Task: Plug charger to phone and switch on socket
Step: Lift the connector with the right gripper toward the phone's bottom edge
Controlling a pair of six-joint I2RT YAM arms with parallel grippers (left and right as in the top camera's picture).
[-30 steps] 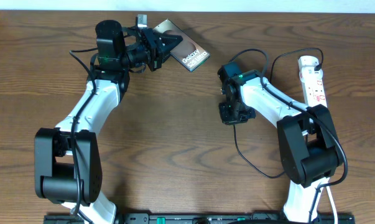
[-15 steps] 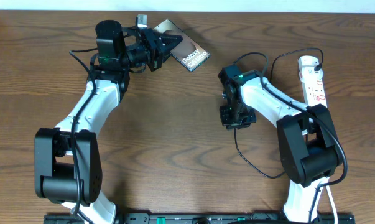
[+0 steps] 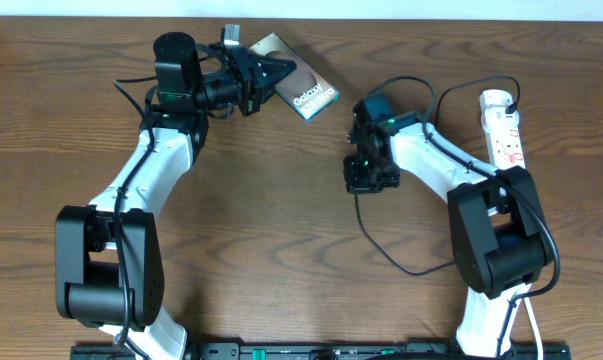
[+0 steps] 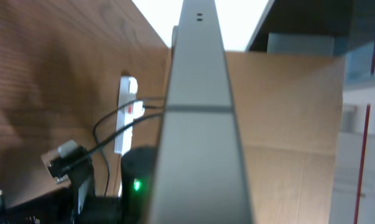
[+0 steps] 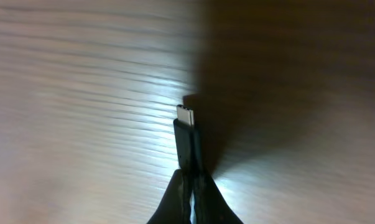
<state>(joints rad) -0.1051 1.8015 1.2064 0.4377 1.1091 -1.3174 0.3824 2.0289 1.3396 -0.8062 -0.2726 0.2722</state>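
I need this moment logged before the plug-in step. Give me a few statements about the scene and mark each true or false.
1. The right gripper is shut on the charger. True.
2. The charger's plug is already in the phone. False: the plug is apart from the phone, over the bare table.
3. The left gripper holds the phone by one end. True.
4. The socket lies on the robot's left side. False: it lies at the table's right edge.

The phone (image 3: 299, 80) reads "Galaxy"; its second line blurs.
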